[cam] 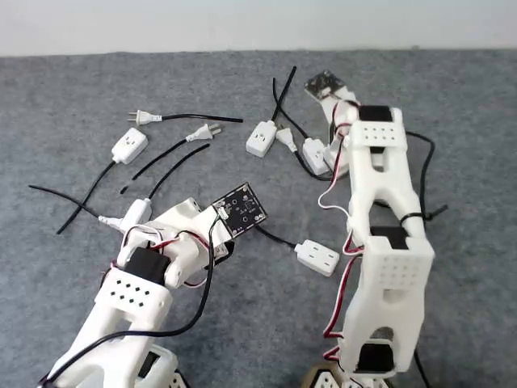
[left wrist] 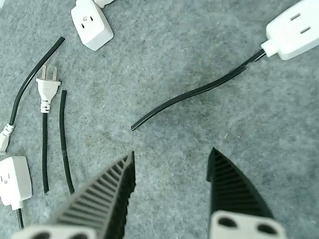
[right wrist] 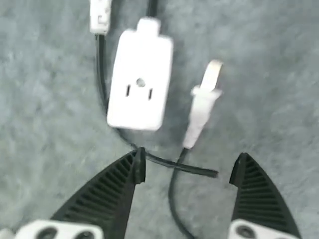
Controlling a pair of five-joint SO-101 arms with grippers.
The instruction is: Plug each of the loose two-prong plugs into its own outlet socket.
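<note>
Looking past the right claw (right wrist: 190, 169) now: spread wide, gripping nothing. Just ahead, a loose two-prong plug (right wrist: 203, 102) lying flat on the grey surface (right wrist: 279, 74), long axis running away from the claw, prongs at the far end. Just beside it, not touching, an outlet socket (right wrist: 139, 82), slots facing up. Over at the left claw (left wrist: 172, 169): open too, empty, above bare surface. Clearly the right's pickup, probably straight ahead, pinching across the plug's body.

Plug (right wrist: 203, 104) just beside socket (right wrist: 139, 94), far plug (cam: 144, 118) behind left socket (cam: 129, 145) — front socket (cam: 317, 256) between the arms (cam: 388, 242)
</note>
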